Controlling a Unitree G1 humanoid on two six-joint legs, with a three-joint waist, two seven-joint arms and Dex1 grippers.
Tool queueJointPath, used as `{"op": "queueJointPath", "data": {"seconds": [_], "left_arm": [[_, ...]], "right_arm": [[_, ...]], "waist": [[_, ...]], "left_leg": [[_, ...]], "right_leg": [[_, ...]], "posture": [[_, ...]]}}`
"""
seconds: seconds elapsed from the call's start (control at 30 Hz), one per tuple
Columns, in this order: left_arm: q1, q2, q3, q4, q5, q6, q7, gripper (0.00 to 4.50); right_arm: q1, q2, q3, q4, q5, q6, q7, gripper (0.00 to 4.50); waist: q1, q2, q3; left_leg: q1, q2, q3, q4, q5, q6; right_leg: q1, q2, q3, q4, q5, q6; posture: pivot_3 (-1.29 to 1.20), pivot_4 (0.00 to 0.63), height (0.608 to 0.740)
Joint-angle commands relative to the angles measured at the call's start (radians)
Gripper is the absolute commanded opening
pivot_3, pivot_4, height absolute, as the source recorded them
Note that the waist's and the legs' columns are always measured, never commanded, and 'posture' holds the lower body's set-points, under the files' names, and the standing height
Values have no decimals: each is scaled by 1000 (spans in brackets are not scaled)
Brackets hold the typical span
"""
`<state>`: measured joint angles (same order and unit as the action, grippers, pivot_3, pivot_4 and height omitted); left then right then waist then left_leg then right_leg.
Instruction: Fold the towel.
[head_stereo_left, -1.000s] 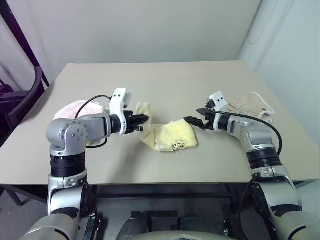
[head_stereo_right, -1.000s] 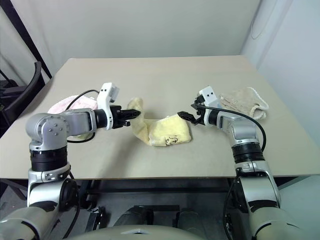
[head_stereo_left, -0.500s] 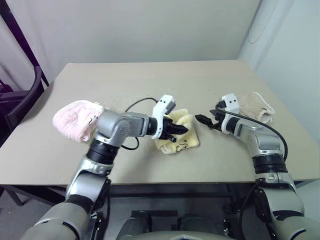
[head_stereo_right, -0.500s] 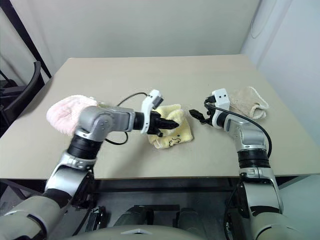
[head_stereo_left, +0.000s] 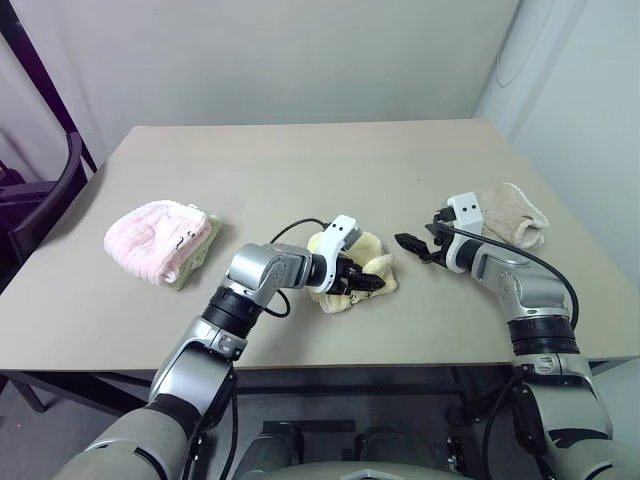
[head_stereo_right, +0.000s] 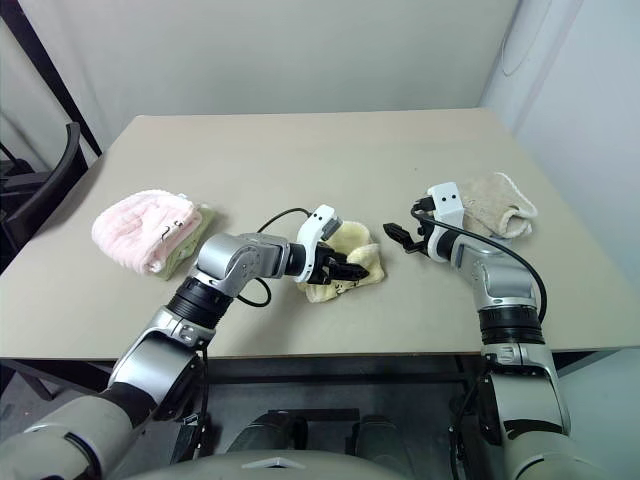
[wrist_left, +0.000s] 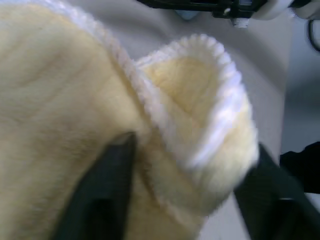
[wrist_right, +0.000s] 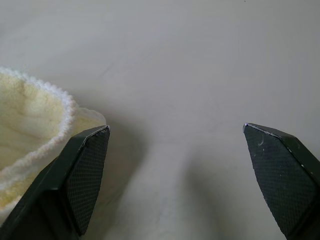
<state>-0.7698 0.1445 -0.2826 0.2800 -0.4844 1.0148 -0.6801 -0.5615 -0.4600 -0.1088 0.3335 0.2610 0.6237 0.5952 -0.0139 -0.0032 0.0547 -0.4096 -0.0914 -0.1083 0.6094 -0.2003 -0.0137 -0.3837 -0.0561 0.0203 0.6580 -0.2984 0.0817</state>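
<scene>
The pale yellow towel lies bunched mid-desk; the left gripper straddles its folded edge, fingers spread, apparently releasing; the right gripper waits spread just right.

Towel bunched mid-table near front edge, pink towel toward left edge, beige towel toward right edge, all 3 on the table.
</scene>
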Motion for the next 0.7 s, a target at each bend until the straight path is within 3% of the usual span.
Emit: {"op": "queueJointPath", "data": {"seconds": [0.03,0.07,0.33,0.4,0.53,0.7], "left_arm": [[7,21,43,-106,-46,47,-38,4293],[14,30,50,-133,-54,59,-43,4451],[40,126,180,-327,-85,15,-32,4451],[43,161,232,-348,-79,0,-10,4067],[59,265,278,-364,-59,-32,-18,2856],[90,363,297,-350,-52,-73,-55,977]], "right_arm": [[-28,-9,-30,-10,7,-32,-17,4500],[-33,-8,-36,-2,9,-38,-20,4500],[-49,9,-92,-62,127,-41,66,4500],[-43,13,-99,-120,175,-24,101,4500],[-44,16,-104,-184,239,-8,128,3210],[-79,20,-92,-218,297,49,135,1366]], "waist": [[-1,0,0],[-1,0,0],[-1,0,0],[-4,0,0],[-2,0,0],[2,0,0]], "left_leg": [[0,0,0,0,0,0],[0,0,0,0,0,0],[0,0,0,2,0,0],[1,0,0,3,0,0],[1,0,0,3,0,0],[1,0,0,3,0,0]], "right_leg": [[0,0,0,0,0,0],[0,0,0,0,0,0],[0,0,0,4,0,0],[0,0,0,5,0,0],[-1,1,0,6,0,0],[-1,0,1,5,0,0]], "posture": [[0,0,740],[0,0,740],[0,0,740],[0,0,740],[0,0,740],[0,0,740]]}}
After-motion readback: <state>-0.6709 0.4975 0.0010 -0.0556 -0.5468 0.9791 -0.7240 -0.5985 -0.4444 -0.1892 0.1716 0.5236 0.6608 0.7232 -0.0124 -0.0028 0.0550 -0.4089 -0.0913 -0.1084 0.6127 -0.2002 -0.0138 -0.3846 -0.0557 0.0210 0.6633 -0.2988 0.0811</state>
